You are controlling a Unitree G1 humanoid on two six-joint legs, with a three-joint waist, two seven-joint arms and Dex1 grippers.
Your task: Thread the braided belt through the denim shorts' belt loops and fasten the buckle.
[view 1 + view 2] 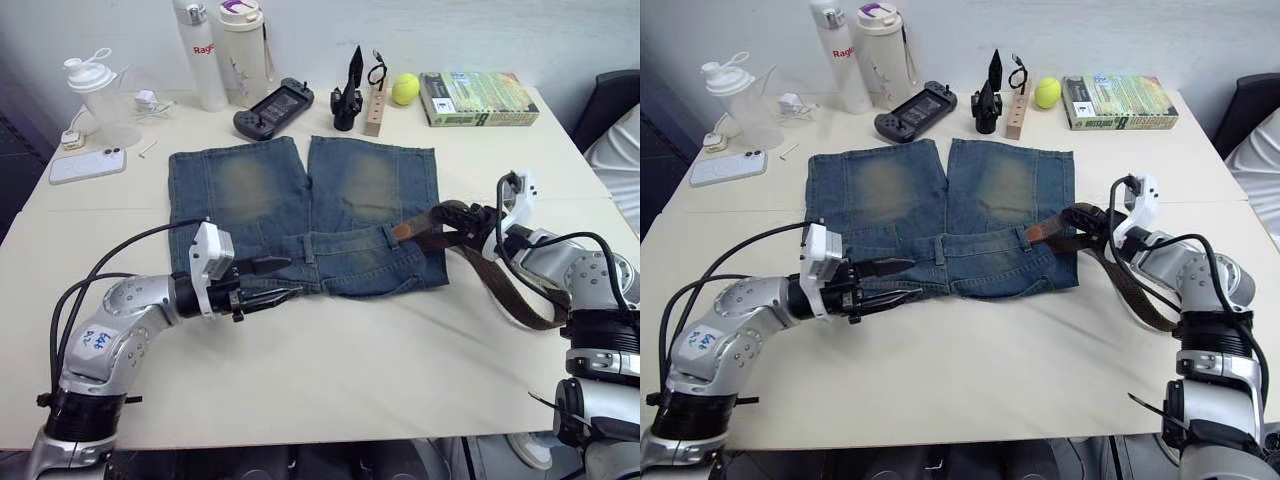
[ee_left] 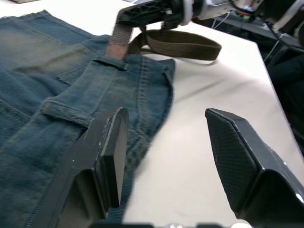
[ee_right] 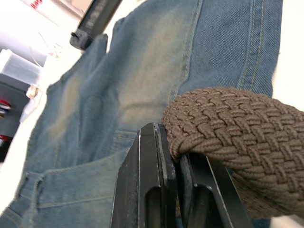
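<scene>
One pair of denim shorts lies flat on the white bench, legs pointing away from the robot and waistband toward it. One braided belt is in play: its smooth leather tip is poked under one of the belt loops on the right side of the waistband, and the rest of it trails off the shorts' right edge and curls into a loop on the bare bench. The buckle can't be made out anywhere.

Two hands are working here. The right hand is pinched shut on the braided belt just off the right edge of the shorts; its wrist view shows woven strap squeezed between the two fingers. The left hand sits low at the waistband near the middle-left of the shorts, fingers spread wide with nothing between them, one over the denim edge and the other over bare bench.

Along the far side of the bench: two tall bottles, one shaker cup, one phone, one black game controller, one yellow-green tennis ball, one small wooden block and one green book.
</scene>
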